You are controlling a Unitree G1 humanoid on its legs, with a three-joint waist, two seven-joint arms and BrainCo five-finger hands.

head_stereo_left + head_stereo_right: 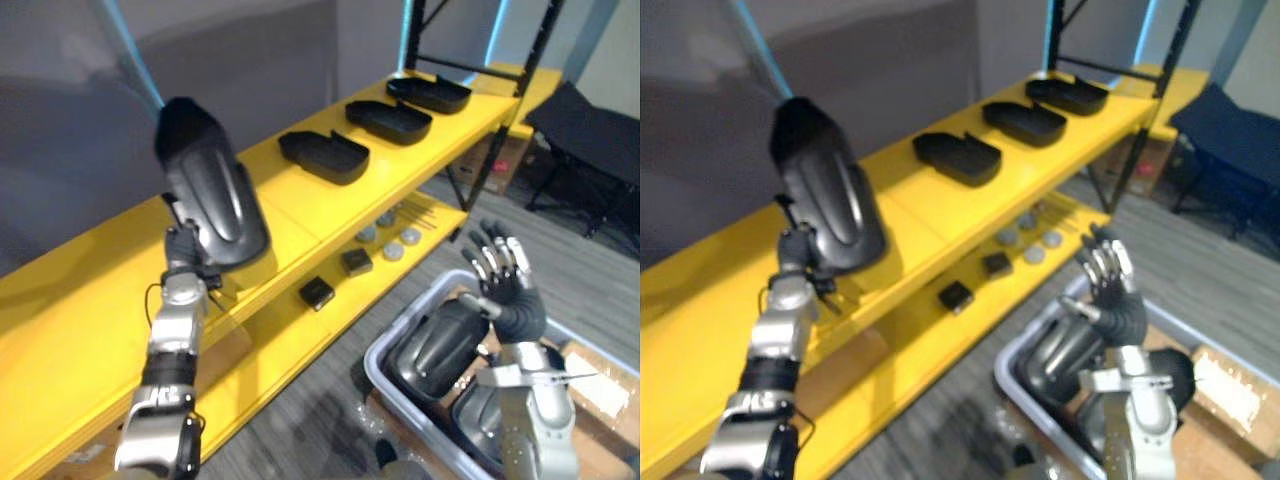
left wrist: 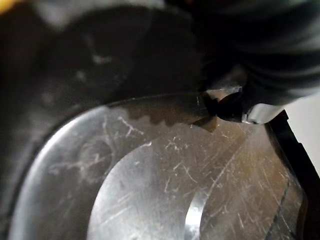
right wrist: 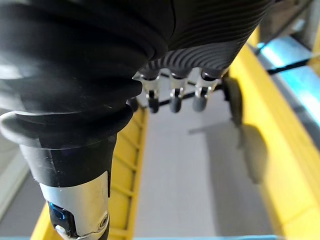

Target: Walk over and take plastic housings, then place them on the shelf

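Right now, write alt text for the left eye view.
The left hand holds a black housing up over the yellow shelf, where three more housings lie in a row. The right hand hovers open over a grey bin of housings.

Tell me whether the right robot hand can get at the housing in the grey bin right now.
Probably yes: the right robot hand hangs open over the housing in the grey bin, with nothing between them.

housings (image 1: 323, 156) on shelf (image 1: 300, 212) | small parts (image 1: 386, 236) lower tier (image 1: 300, 335) | bin (image 1: 378, 365) front-R

Housings (image 1: 323, 156): three on shelf (image 1: 300, 215), one held, two in bin (image 1: 378, 368).
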